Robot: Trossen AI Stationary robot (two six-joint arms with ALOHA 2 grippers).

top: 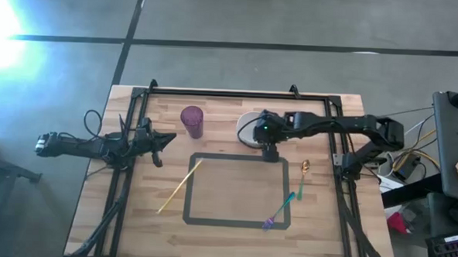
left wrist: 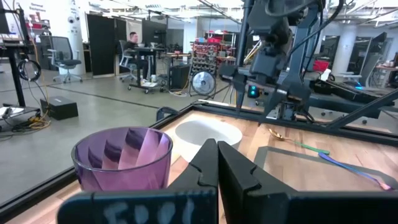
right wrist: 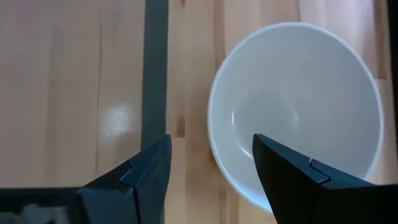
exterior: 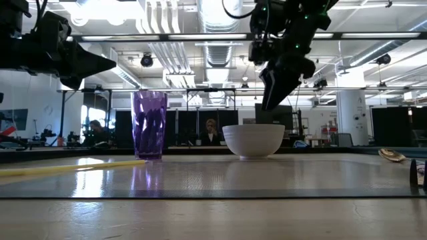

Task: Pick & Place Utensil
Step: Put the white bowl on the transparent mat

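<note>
Your pale wooden worktop point(top: 232, 229) fronts an open workshop; right tool point(right wrist: 211, 171) gapes empty, left tool point(left wrist: 217, 165) pinched together.

Purple cup point(top: 192, 121): upright, well clear of the right claw, on the white bowl's far side.

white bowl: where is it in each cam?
High: white bowl at the taped rectangle's far edge, partly under the right gripper.
Low: centre, right of the purple cup.
Left wrist: mid-frame, behind the cup.
Right wrist: right half.
Shared landmark: the cup.
</note>
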